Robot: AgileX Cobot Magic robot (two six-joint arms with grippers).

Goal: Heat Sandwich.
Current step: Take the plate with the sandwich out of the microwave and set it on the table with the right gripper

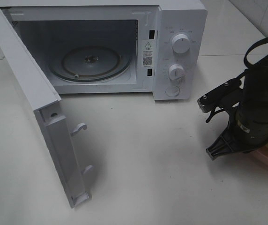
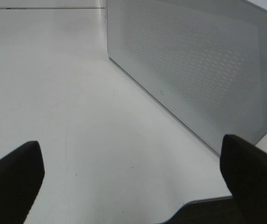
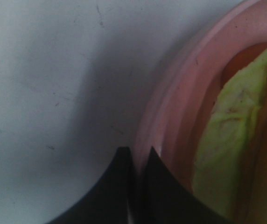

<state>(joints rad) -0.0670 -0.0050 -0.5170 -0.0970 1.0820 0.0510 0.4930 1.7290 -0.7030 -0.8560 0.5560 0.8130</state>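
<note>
Right gripper pinching the plate rim, microwave open and waiting

The right gripper (image 3: 138, 156) has its 2 jaws nearly together on the rim of the pink plate (image 3: 171, 93), which sits on the white table (image 1: 148, 154) well to the right of the microwave (image 1: 101, 47); the sandwich (image 3: 227, 135) lies on that plate, green filling showing. I judge the step in hand to be picking up the plate; next it calls for a level lift and a carry leftward onto the glass turntable (image 1: 89, 63), clearing the swung-out door (image 1: 40, 117). The left gripper (image 2: 133, 177) hovers spread wide and empty just outside the door. The tabletop is pale, smooth, faintly scuffed.
</note>
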